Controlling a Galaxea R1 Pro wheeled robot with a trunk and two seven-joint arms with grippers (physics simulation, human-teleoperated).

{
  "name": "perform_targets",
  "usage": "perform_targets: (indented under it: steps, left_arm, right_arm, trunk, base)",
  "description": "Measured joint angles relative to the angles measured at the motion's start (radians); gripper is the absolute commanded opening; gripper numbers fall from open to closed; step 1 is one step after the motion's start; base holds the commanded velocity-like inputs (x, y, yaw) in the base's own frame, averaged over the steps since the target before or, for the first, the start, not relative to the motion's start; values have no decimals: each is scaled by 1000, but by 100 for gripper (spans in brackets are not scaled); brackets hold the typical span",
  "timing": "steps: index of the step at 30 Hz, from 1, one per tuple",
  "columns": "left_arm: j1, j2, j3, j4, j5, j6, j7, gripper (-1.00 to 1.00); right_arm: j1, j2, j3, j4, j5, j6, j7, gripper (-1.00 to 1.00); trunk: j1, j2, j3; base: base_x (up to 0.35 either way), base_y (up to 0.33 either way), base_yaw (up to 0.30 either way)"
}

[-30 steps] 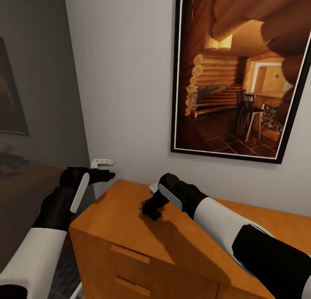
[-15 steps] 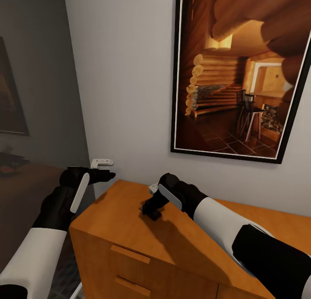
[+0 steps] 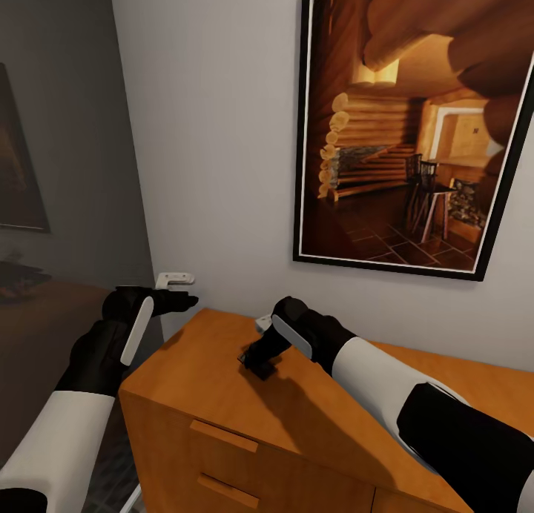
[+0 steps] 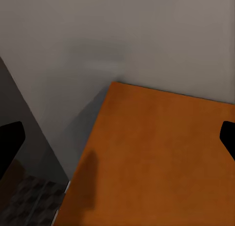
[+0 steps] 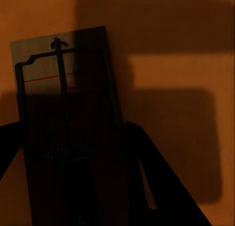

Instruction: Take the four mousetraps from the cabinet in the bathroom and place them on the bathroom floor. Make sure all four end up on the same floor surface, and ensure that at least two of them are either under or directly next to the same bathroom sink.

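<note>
My right claw hangs just above the cabinet top at center frame. In the right wrist view 1 mousetrap lies flat between my closed-in fingers, its long axis running along them. My left claw sits at left, off the cabinet's edge, apparently open, though it's dim there.

One flat rectangular brown wooden mousetrap with a dark wire bar and spring lies flat on the smooth top of the low orange-brown wooden cabinet, mostly in shadow. Cabinet front shows small tab handles; a patch of cube-patterned floor tiles beside it.
</note>
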Motion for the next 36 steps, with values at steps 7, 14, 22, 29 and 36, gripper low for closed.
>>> perform_targets:
  steps: [7, 14, 22, 29, 36]
  left_arm:
    - [0, 0, 0, 0, 0, 0, 0, 100]
    - [0, 0, 0, 0, -1, 0, 0, 100]
    - [0, 0, 0, 0, -2, 0, -1, 100]
    - [0, 0, 0, 0, -2, 0, -1, 100]
    - [0, 0, 0, 0, -2, 0, -1, 100]
  right_arm:
    - [0, 1, 3, -2, 6, 0, 1, -100]
    - [8, -6, 3, -24, 20, 0, 3, -100]
    - [11, -14, -5, -29, 14, 0, -2, -100]
    - [4, -39, -43, -110, 30, -1, -7, -100]
    - [-2, -62, -139, -177, 30, -1, -13, -100]
  trunk:
    - [0, 0, 0]
    - [0, 0, 0]
    - [0, 0, 0]
    - [0, 0, 0]
    - [0, 0, 0]
  base:
    - [0, 0, 0]
    - [0, 0, 0]
    - [0, 0, 0]
    - [0, 0, 0]
    - [0, 0, 0]
